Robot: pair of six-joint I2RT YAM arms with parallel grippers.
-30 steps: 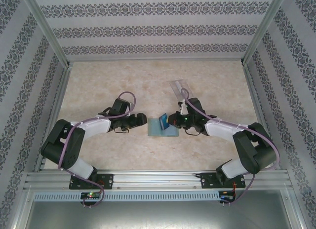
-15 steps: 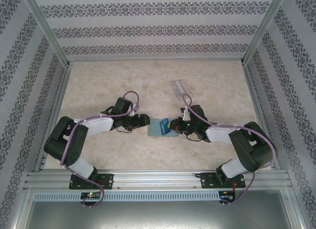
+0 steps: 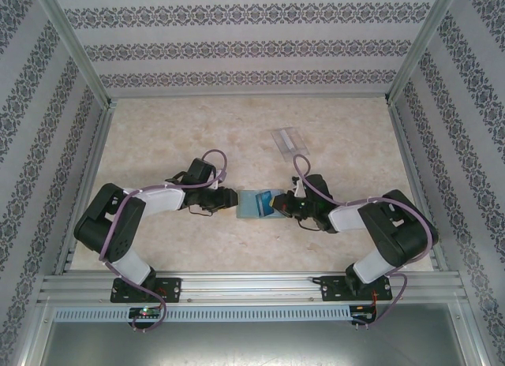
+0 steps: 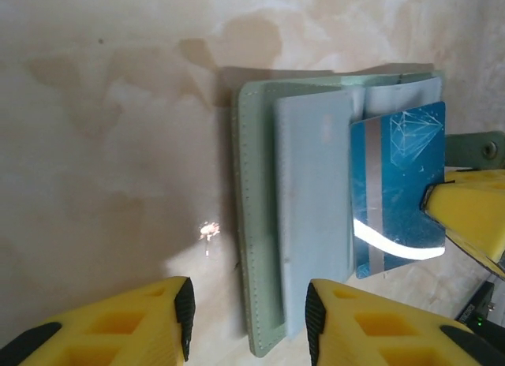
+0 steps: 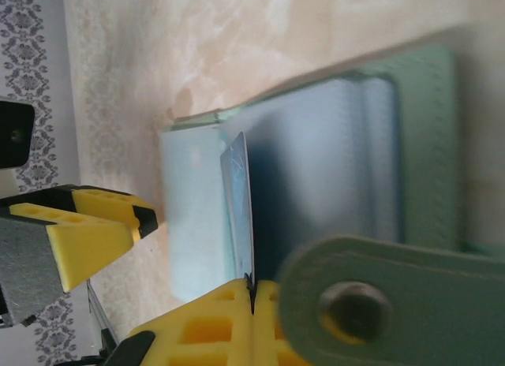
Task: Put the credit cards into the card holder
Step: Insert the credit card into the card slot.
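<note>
Blue card [image 4: 398, 192] in R tool [image 5: 251, 295], over wallet [image 4: 260, 224]

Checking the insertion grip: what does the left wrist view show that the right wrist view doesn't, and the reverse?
Left wrist: the credit card face-on, blue with a silver stripe, its edge at the card holder's inner pocket, and the left gripper open astride the holder's near edge. Right wrist: the card edge-on, pinched in the shut right gripper, with the patterned wall behind. Both: the card, the open holder lying flat, its closing tab and the table.
</note>
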